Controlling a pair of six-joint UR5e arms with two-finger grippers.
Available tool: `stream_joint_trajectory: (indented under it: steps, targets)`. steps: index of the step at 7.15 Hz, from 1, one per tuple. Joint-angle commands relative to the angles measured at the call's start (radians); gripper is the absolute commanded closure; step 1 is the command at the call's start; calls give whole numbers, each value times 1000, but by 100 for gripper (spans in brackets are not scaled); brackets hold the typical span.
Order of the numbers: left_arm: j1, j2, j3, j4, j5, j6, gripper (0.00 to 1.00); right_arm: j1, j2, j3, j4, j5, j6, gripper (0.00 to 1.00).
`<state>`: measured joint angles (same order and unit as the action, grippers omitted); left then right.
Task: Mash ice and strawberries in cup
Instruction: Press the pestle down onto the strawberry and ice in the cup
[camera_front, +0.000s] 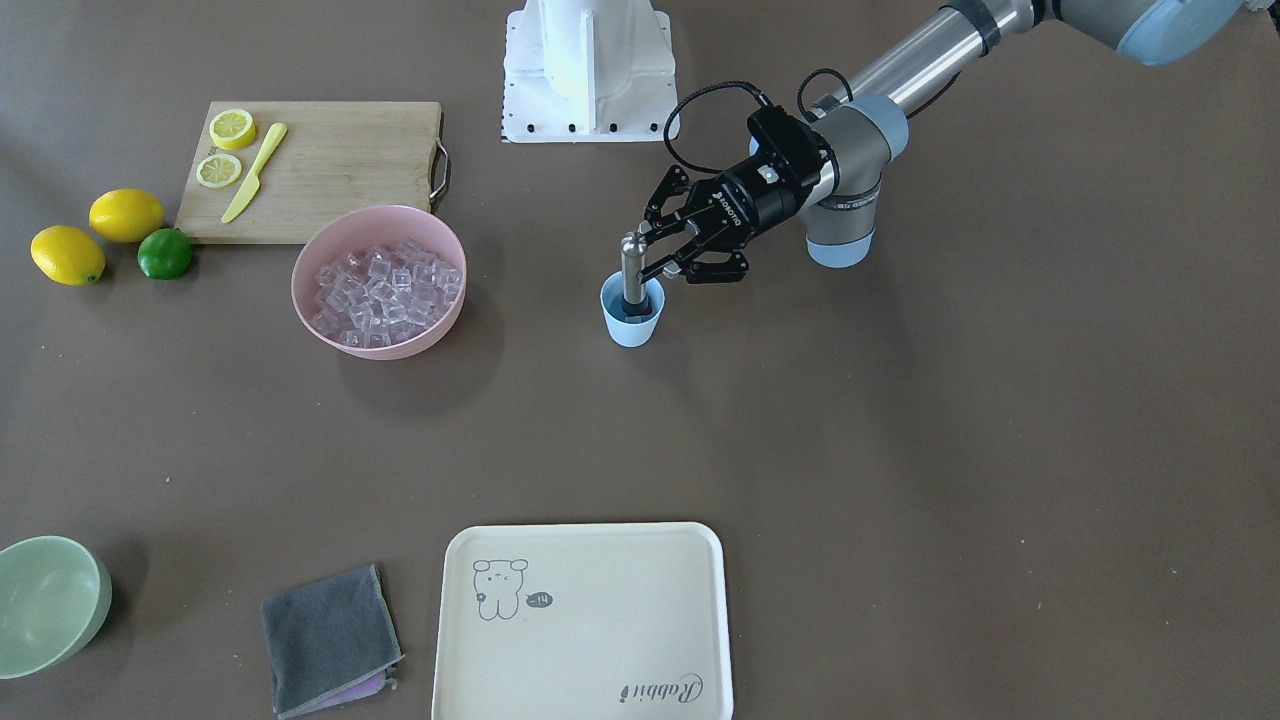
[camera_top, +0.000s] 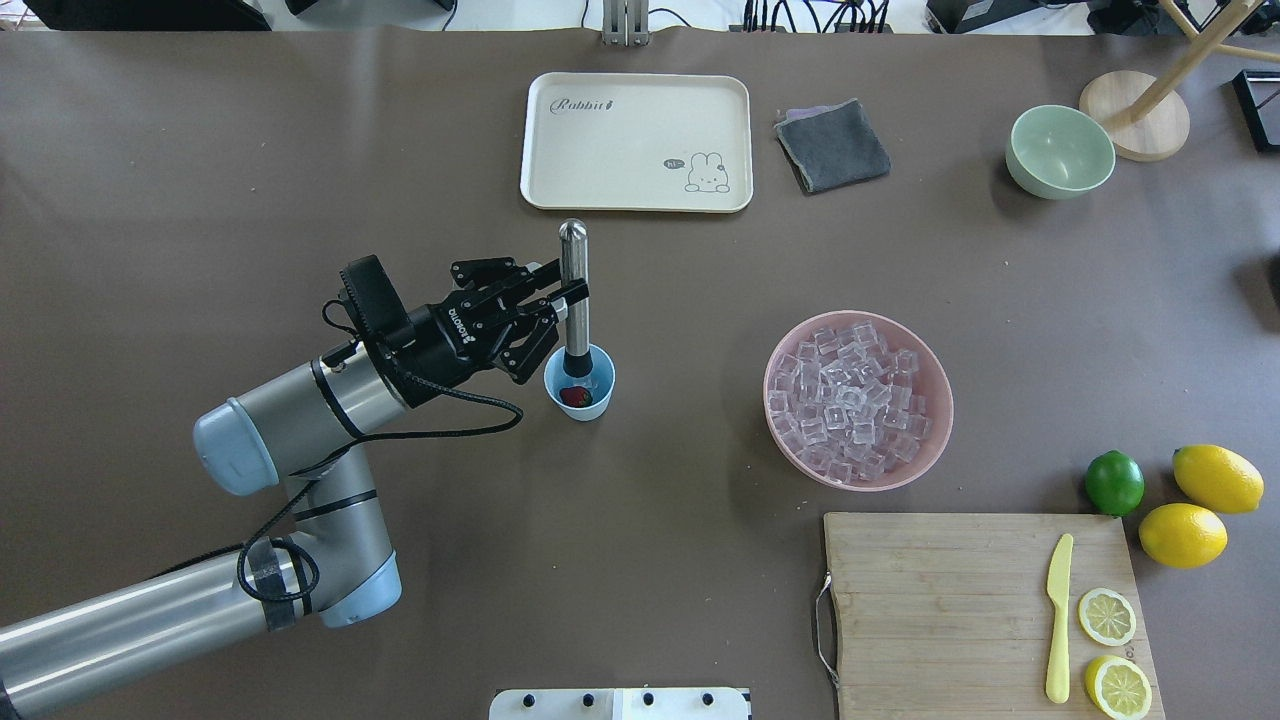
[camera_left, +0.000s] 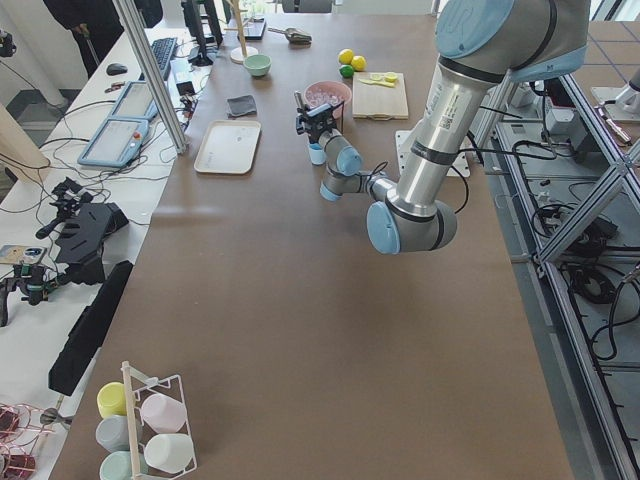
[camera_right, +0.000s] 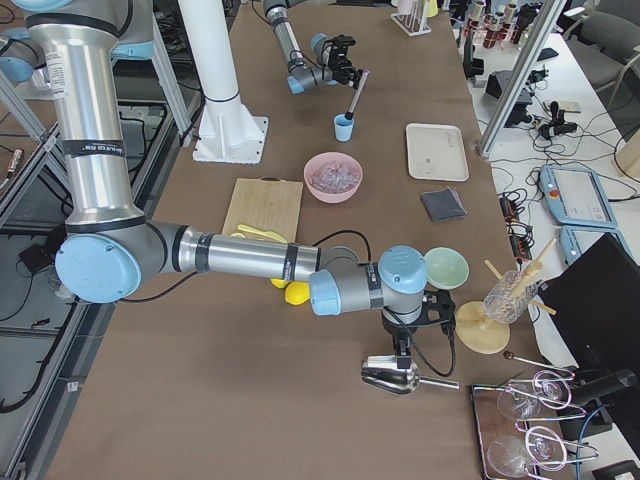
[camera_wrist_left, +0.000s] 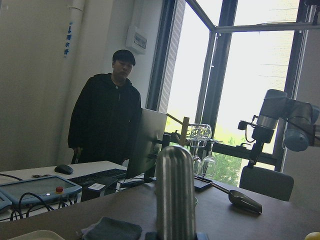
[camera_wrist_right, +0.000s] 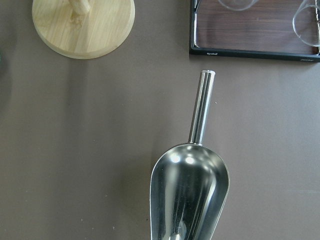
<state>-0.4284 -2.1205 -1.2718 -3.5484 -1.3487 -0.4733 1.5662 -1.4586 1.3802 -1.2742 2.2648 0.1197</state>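
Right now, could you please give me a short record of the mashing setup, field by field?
Left gripper: shut on the masher
Masher: lower end inside the cup
Cup: holds a strawberry
Ice: heaped in the pink bowl, apart from the cup
Right gripper: over the scoop; open or shut unclear

Two lemons (camera_top: 1217, 478), two lemon halves (camera_top: 1106, 616), one lime (camera_top: 1114, 483), two bowls (camera_top: 1060, 152), one cup (camera_front: 630, 332).
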Motion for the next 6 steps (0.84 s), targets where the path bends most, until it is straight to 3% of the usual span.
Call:
stream_joint_trajectory:
  steps: [1,3,4,5,6]
  targets:
    - [19,4,20,-4,5,4,100,0,3,-4,1,-1,0,0]
    - [5,-9,-30,6,5,-28,100,0,4,-9,-1,-2,-2,0]
    - [-63,54,-135,61,-12,-94,100,-2,6,-7,-1,-1,0,0]
    - [-81,113,-269,200,-59,-166,100,0,6,-10,-1,-2,-2,0]
    - [-123,120,-335,323,-79,-236,100,-2,6,-9,-1,-2,0,0]
